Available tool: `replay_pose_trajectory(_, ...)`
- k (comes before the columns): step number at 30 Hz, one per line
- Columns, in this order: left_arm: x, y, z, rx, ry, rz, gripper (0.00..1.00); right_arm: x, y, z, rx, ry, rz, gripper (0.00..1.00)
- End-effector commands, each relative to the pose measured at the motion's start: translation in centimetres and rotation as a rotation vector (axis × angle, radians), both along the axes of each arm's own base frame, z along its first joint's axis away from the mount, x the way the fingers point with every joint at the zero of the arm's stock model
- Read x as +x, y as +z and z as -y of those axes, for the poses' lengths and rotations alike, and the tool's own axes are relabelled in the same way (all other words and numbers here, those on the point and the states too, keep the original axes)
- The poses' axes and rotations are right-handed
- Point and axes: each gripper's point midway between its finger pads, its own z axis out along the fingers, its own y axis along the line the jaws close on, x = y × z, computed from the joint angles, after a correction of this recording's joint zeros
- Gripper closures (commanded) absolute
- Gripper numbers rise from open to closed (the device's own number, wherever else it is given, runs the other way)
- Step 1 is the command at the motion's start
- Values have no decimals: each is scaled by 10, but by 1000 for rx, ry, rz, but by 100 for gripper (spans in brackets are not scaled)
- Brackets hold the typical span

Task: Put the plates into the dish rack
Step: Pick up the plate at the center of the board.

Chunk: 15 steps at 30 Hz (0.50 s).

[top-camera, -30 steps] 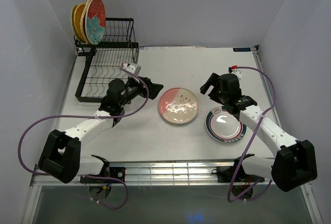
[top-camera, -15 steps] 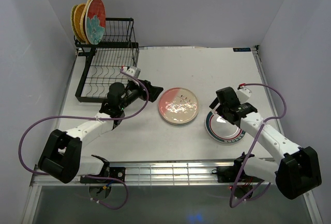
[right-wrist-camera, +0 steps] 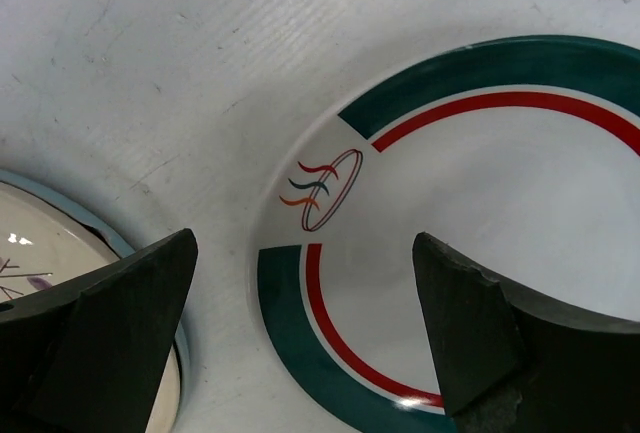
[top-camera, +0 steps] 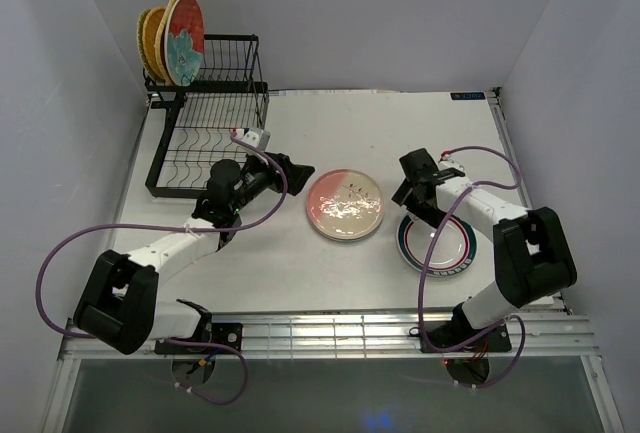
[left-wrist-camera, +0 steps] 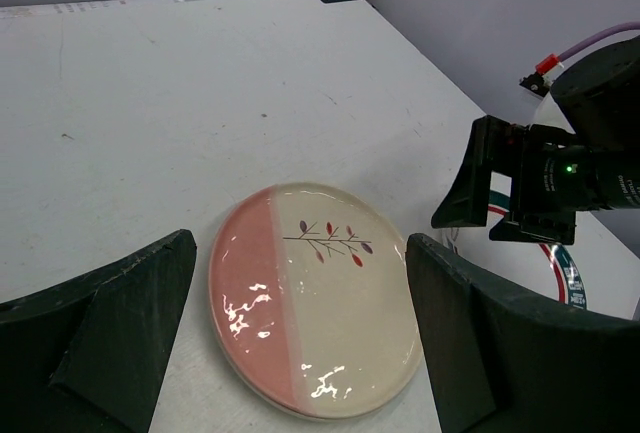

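Right claw [top-camera: 410, 196], spread and empty, hovers over the rim of the green-ringed plate [top-camera: 445, 253] lying flat on the table [top-camera: 400, 123], far from the dish rack [top-camera: 200, 158]; closing may skid off or nudge the pink-and-white plate [top-camera: 345, 205].

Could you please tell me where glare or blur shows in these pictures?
Left wrist view: white glare patches on the pink-and-white plate. Right wrist view: the green-and-red ringed plate is crisp, and the claw fingers are dark, with little detail. Top view: even lighting, soft shadows.
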Motion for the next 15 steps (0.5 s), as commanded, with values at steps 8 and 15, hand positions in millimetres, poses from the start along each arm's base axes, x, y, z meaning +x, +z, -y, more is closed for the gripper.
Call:
replay_pose_trajectory(8, -2, 5, -1, -5, 5, 23, 4, 28, -1, -13, 28, 12, -13, 8)
replay_pose_trajectory(15, -2, 5, -1, -5, 8, 21, 4, 24, -8, -8, 15, 4, -34, 32)
